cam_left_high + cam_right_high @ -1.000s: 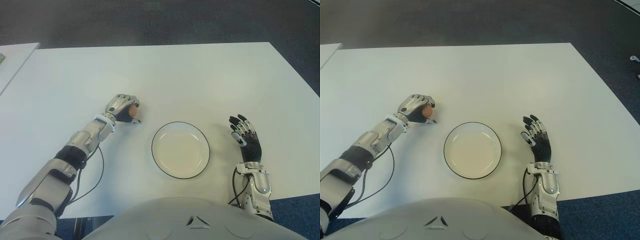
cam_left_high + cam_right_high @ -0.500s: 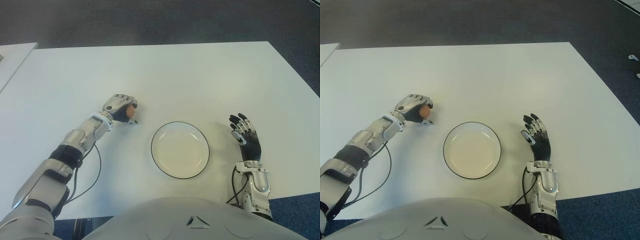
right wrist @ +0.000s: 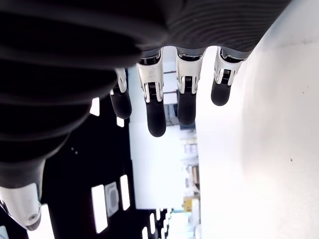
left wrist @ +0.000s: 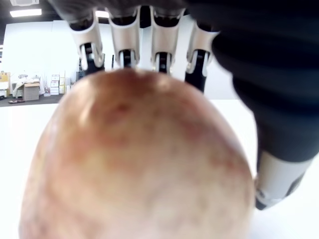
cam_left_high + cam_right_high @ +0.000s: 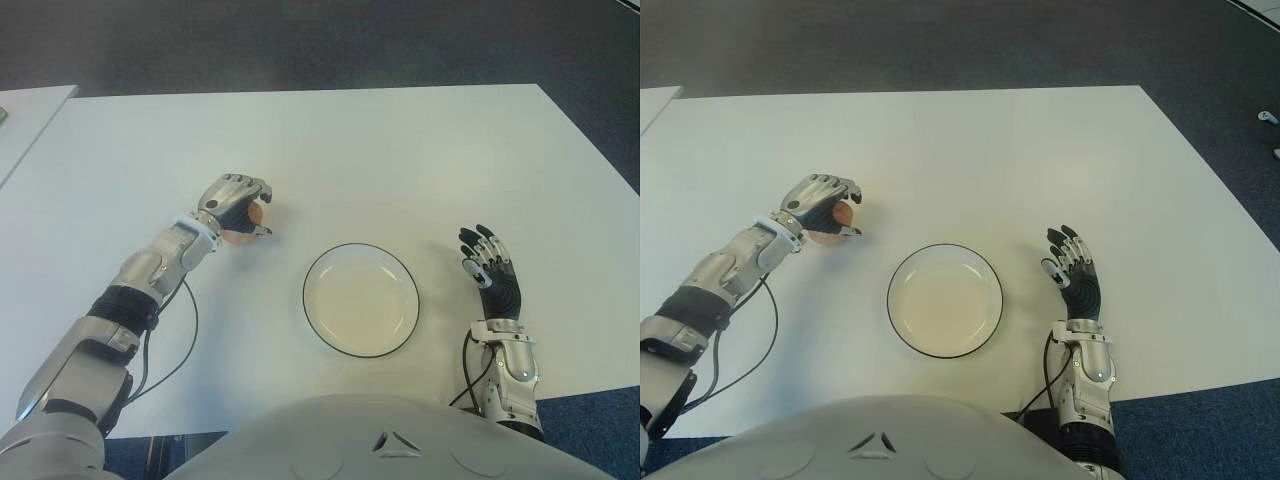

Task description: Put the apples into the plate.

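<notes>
On the left half of the white rectangular table (image 5: 400, 140), roughly midway between its far and near edges, the robot's silver-and-black left hand (image 5: 235, 205) has its fingers (image 4: 124, 37) reaching out over a small reddish-orange apple (image 5: 254, 215). The left wrist view shows the apple (image 4: 134, 159) filling the palm, four fingers reaching out beyond it and the thumb standing off at its side, so the fruit is not held in a grasp.

Near the middle of the table, closer to its near edge, lies the round white plate with a thin dark rim (image 5: 318, 320), with nothing in it. The apple is near the plate's far-left side but apart from its rim.

To the right of the plate, toward the near-right corner, shows the black-and-silver right hand (image 5: 490, 275), palm facing sideways. Its fingers (image 3: 152, 107) are stretched out and slightly spread, holding nothing.
</notes>
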`<state>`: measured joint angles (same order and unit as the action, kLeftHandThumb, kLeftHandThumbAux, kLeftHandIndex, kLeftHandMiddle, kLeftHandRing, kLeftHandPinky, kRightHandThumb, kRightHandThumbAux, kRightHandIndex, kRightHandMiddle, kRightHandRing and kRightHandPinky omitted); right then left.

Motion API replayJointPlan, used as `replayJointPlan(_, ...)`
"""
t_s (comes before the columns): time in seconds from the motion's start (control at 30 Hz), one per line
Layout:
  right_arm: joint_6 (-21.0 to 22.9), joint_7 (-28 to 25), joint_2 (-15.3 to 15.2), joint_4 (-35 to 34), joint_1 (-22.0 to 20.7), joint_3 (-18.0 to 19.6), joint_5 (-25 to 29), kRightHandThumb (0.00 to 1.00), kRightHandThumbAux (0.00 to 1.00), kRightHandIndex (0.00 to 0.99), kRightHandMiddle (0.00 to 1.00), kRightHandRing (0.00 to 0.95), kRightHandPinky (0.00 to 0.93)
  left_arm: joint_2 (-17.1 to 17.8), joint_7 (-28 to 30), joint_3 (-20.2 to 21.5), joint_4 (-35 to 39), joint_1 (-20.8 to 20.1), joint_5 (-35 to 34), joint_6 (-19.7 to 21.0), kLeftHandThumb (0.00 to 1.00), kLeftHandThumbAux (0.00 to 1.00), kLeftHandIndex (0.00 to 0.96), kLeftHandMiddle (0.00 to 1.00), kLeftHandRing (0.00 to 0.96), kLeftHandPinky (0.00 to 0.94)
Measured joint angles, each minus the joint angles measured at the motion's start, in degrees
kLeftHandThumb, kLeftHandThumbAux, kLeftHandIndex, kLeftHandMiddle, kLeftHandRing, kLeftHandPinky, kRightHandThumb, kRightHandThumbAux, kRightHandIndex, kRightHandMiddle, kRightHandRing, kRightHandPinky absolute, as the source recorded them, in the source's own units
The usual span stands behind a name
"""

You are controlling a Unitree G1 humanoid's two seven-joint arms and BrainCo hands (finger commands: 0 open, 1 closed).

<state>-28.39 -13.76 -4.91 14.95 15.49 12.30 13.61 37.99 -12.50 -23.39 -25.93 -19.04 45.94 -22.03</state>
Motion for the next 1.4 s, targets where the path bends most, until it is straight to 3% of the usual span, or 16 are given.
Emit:
replayJointPlan(0.67, 0.0, 0.0, 0.03, 0.56, -0.66, -0.02, 0.03, 0.288, 0.577, 0.14, 0.231, 0.156, 0.101, 0.12, 1.47, 1.37, 4.25, 0.57, -0.14, -0.53, 0.746, 0.696, 0.443, 0.851, 0.835, 0.765)
replayJointPlan(0.8, -0.02, -0.05, 0.03, 0.6, -0.76, -0.02, 0.04, 0.279, 0.571, 0.14, 0.226, 0.15, 0.096, 0.3, 5.26, 3.41, 11.96, 2.45, -1.67, 0.91, 0.746, 0.696, 0.443, 0.847, 0.831, 0.75)
replayJointPlan(1.0, -0.02, -0.05, 0.02, 0.97, -1.07, -0.01, 0.02, 0.285, 0.577, 0.139, 0.22, 0.147, 0.098, -0.23, 9.97, 6.0, 23.99, 4.44, -3.82, 2.67, 0.747, 0.696, 0.443, 0.86, 0.829, 0.647)
replayJointPlan(1.23, -0.23, -0.05, 0.06, 1.56, -1.67, -0.06, 0.02, 0.289, 0.582, 0.138, 0.223, 0.15, 0.095, -1.19, 12.59, 6.61, 27.95, 6.06, -4.44, 2.95, 0.747, 0.696, 0.443, 0.853, 0.827, 0.7)
replayJointPlan(1.4, -0.54, -0.05, 0.06, 2.0, -2.06, -0.04, 0.03, 0.295, 0.58, 0.14, 0.223, 0.148, 0.094, -1.39, 12.97, 6.68, 27.46, 6.84, -4.22, 3.29, 0.747, 0.696, 0.444, 0.846, 0.819, 0.658)
